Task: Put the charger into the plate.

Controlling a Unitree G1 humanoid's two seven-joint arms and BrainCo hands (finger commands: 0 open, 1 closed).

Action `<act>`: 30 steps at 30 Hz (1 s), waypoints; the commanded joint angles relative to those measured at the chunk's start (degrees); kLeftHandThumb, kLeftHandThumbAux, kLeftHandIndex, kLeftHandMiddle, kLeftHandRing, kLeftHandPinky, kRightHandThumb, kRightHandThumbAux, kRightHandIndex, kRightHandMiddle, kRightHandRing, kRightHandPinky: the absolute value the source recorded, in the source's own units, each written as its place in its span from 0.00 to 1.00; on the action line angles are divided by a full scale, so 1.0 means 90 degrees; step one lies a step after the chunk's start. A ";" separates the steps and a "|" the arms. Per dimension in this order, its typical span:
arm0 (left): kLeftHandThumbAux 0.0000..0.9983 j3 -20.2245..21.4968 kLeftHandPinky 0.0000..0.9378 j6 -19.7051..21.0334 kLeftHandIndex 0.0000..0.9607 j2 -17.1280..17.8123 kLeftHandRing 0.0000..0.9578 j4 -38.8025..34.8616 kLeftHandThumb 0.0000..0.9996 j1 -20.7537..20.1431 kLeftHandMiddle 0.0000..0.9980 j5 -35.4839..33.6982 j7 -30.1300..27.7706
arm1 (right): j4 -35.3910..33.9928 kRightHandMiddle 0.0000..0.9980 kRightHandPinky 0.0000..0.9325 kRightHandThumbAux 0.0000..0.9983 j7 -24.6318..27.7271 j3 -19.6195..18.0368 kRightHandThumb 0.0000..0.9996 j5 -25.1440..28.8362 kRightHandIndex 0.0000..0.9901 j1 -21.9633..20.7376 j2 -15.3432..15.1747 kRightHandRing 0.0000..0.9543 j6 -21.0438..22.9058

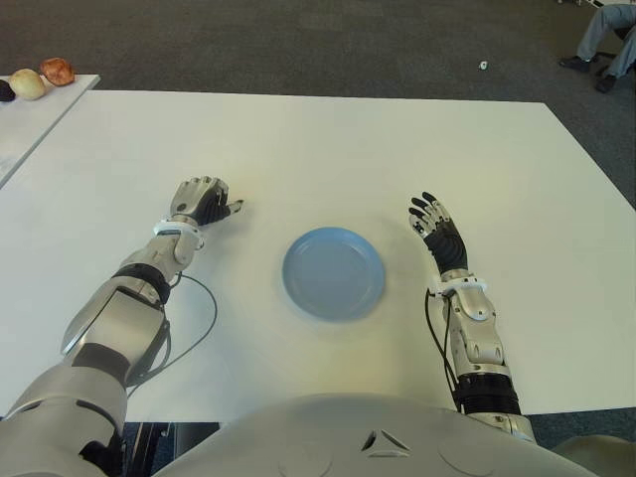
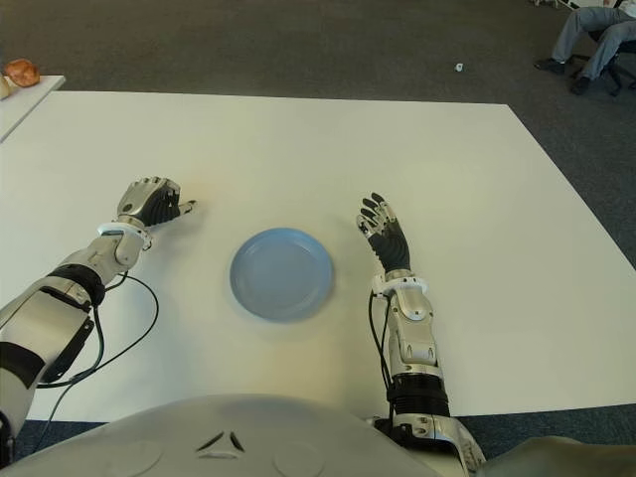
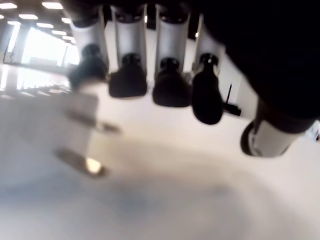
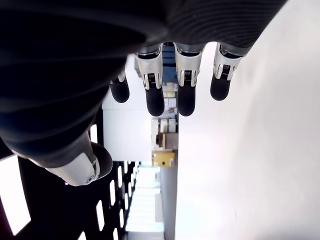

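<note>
Two hands flanked an empty plate (image 1: pixel 333 272) on the bench (image 1: pixel 298 139).
Left hand (image 1: pixel 200 202) curled, grasp contents unclear; right hand (image 1: pixel 437 231) spread, holding nothing.

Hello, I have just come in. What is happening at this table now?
A humanoid robot stands at a white table with a blue plate in front of it. The plate holds nothing. The left hand is to the left of the plate with its fingers curled; the white block blurred under it in the left wrist view may be the charger, but no grasp is clear. The right hand shows to the right of the plate, open and holding nothing.
</note>
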 commanded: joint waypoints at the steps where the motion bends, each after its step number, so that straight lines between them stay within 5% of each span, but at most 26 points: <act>1: 0.65 0.0010 0.80 0.0048 0.73 -0.0117 0.87 -0.0007 0.59 0.0150 0.84 0.0004 -0.0126 | -0.0021 0.16 0.09 0.62 0.0019 -0.0015 0.00 0.0081 0.02 0.0007 -0.0011 0.14 0.0137; 10: 0.70 0.0055 0.82 -0.0037 0.48 -0.0109 0.87 0.0001 0.71 0.0172 0.83 -0.0031 -0.0084 | 0.0016 0.17 0.07 0.63 0.0046 -0.0009 0.00 0.0075 0.02 0.0003 -0.0005 0.14 0.0082; 23: 0.70 0.0008 0.85 -0.0645 0.46 0.0031 0.89 -0.0064 0.71 0.0072 0.85 0.0044 -0.0050 | 0.0025 0.17 0.06 0.64 0.0056 0.0017 0.00 0.0055 0.02 0.0029 -0.0006 0.14 0.0082; 30: 0.69 -0.0080 0.74 -0.1031 0.46 0.0128 0.82 -0.0065 0.70 0.0032 0.80 0.0134 -0.0113 | 0.0052 0.17 0.07 0.65 0.0132 0.0015 0.00 0.0102 0.02 0.0034 -0.0002 0.14 0.0076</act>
